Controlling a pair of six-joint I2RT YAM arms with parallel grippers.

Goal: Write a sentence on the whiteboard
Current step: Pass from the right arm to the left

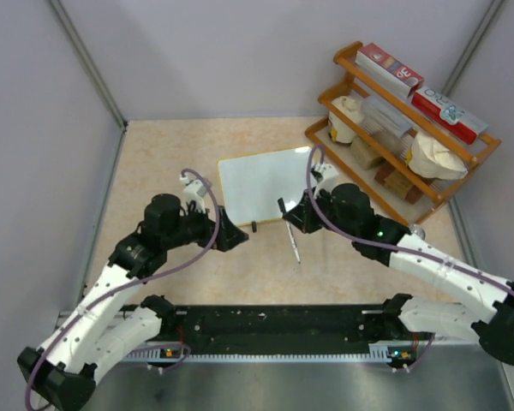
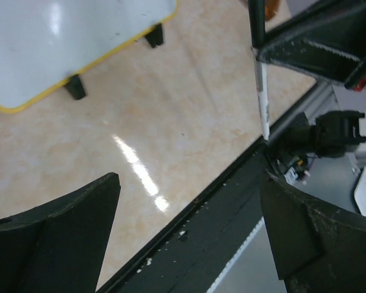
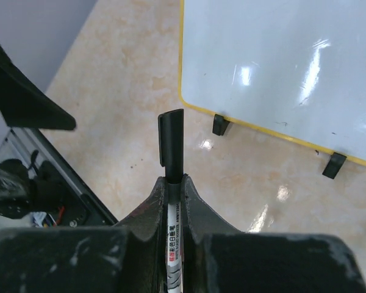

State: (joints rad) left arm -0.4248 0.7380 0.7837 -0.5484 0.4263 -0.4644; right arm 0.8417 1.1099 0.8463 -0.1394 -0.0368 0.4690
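Note:
The whiteboard [image 1: 261, 181] lies flat in the middle of the table, blank, with a yellowish frame and two black feet on its near edge. It also shows in the left wrist view [image 2: 67, 36] and the right wrist view [image 3: 280, 67]. My right gripper [image 1: 295, 216] [image 3: 173, 180] is shut on a white marker [image 1: 291, 235] with its black cap [image 3: 171, 139] on, held just off the board's near right corner. The marker also shows in the left wrist view [image 2: 262, 91]. My left gripper [image 1: 233, 235] [image 2: 189, 183] is open and empty, left of the marker, near the board's near edge.
An orange wooden shelf [image 1: 403, 111] with boxes and bowls stands at the back right. A black rail [image 1: 274, 330] [image 2: 219, 213] runs along the table's near edge. Grey walls close the left, back and right sides.

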